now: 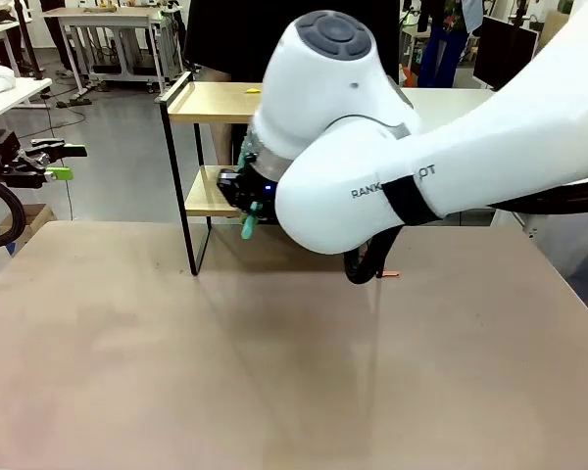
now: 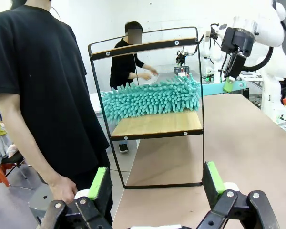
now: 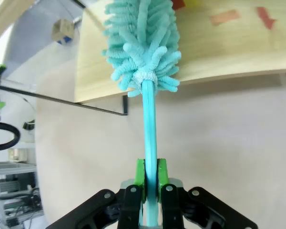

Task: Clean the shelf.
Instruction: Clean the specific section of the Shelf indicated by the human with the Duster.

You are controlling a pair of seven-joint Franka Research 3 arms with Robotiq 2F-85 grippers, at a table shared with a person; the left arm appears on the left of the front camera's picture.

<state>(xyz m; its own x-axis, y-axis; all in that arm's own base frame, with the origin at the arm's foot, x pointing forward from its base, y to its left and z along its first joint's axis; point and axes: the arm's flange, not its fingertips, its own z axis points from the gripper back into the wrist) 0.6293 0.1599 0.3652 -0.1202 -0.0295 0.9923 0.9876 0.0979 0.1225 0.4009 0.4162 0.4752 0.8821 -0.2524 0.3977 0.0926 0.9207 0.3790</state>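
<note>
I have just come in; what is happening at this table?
The right gripper, jaws shut, holds a turquoise fluffy microfibre duster by its thin handle. The duster's head lies on the lower board of the small two-tier wooden shelf with a black metal frame, which stands on the beige table. The left gripper is off to the side, jaws open and empty. A person in a black T-shirt stands beside the shelf.

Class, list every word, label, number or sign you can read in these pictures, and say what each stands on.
"RANK" ... "OT": on the right arm, front view; a black band hides the letters between.
No print can be read on the shelf or the duster.
</note>
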